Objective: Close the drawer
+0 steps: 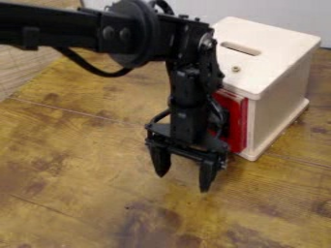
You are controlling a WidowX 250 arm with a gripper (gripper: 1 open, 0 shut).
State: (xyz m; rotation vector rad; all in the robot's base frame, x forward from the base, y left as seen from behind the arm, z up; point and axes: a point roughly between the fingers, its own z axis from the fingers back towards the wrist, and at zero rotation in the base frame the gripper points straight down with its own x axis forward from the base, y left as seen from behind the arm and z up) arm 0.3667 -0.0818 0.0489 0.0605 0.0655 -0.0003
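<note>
The red drawer (233,118) is seen sticking only slightly out of the front of the cream-white cabinet (269,77), mostly hidden behind the black arm (195,92). The gripper (183,172) is hung right in front of the drawer, pointed down at the wooden table (77,184), its two fingers spread wide with nothing held. The cabinet's top is marked by a slot (242,47).
</note>
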